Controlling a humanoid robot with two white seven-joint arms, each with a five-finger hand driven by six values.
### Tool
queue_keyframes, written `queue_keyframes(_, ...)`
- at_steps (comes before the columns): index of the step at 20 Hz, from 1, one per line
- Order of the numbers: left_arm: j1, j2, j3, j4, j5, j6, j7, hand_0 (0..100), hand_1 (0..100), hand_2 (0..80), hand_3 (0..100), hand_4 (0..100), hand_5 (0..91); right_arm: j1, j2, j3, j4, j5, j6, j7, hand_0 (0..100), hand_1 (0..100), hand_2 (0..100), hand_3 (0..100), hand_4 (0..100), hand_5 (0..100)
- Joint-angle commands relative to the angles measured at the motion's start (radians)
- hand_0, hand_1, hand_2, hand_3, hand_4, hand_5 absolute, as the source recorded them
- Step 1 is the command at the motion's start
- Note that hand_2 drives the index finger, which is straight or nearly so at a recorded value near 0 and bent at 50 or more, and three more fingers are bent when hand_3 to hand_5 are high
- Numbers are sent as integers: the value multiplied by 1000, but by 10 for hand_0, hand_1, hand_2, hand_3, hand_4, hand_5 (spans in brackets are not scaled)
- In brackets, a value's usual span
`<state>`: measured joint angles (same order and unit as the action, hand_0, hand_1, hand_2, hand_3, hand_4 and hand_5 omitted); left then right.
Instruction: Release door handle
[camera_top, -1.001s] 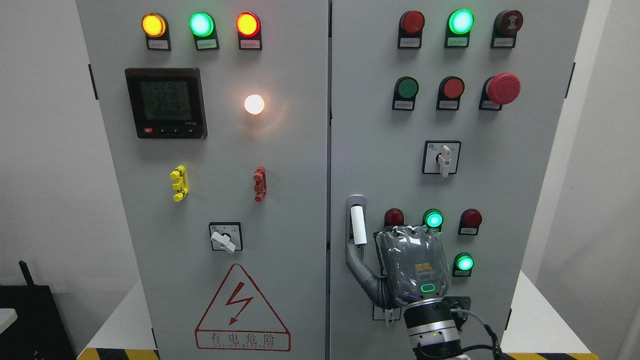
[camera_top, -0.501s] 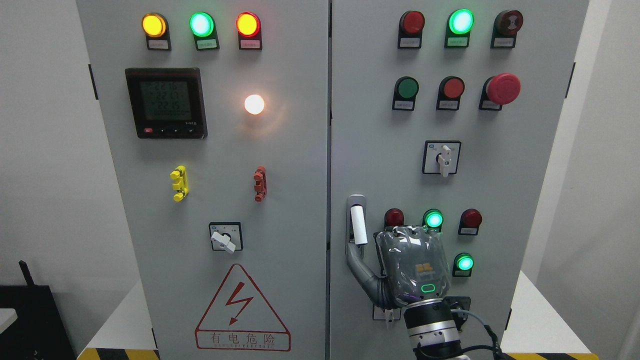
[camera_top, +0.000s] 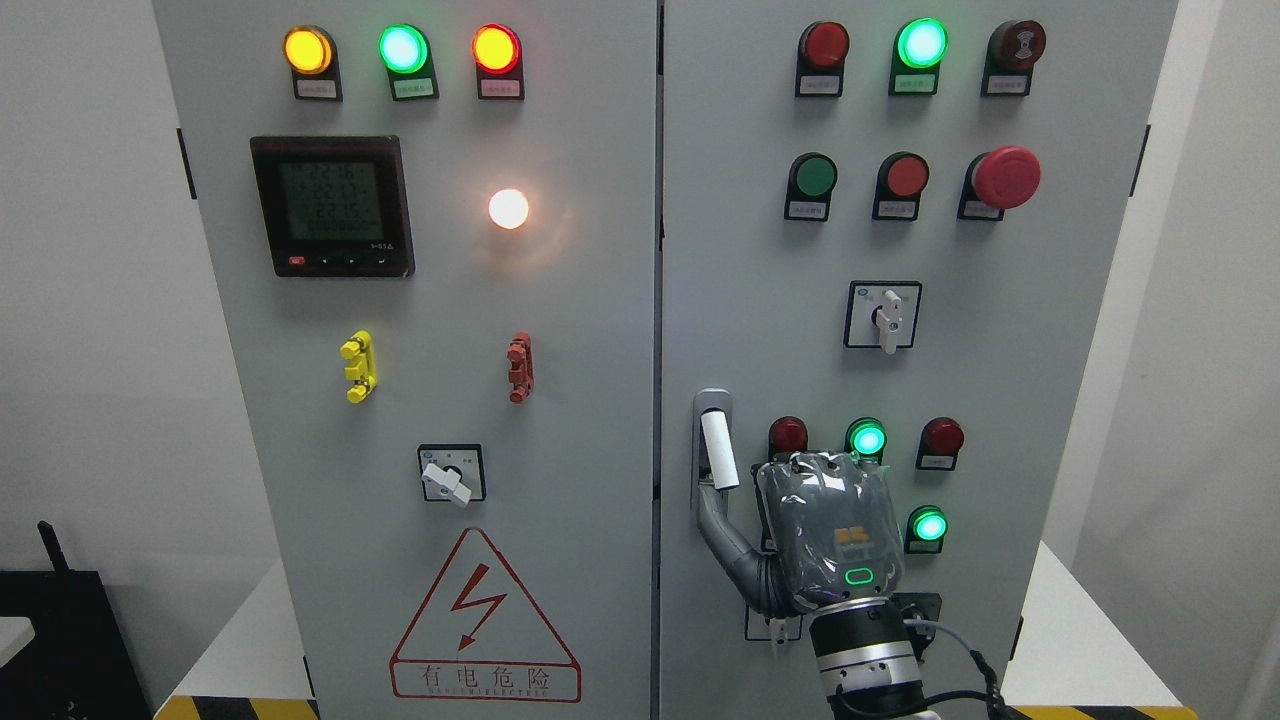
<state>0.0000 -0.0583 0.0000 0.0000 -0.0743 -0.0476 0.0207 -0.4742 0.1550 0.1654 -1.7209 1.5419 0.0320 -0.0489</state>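
Letting go of the door handle, lower centre of frame on the right cabinet door. Right hand beside it, thumb against its lower end; finger grip hidden, cannot tell. For now the hand stays still.

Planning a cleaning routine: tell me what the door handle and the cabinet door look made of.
Door handle: a white bar in a grey metal-looking recess, probably plastic or painted; smooth and matte.
Cabinet door: looks like painted sheet metal, flat light grey with a soft sheen from the lamps.
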Motion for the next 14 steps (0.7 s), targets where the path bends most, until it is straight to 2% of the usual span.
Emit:
queue_keyframes(1,-3,0,2,9,-1,0,-1,120,389,0,0,0,0,-1,0,0,0,0,2,0,533,67,1000,1000,1000,961)
queue_keyframes(14,-3,0,2,11,1,0,-1,120,389,0,0,0,0,2,0,0,-3,-3,3,-2,538,64,1000,1000,1000,961)
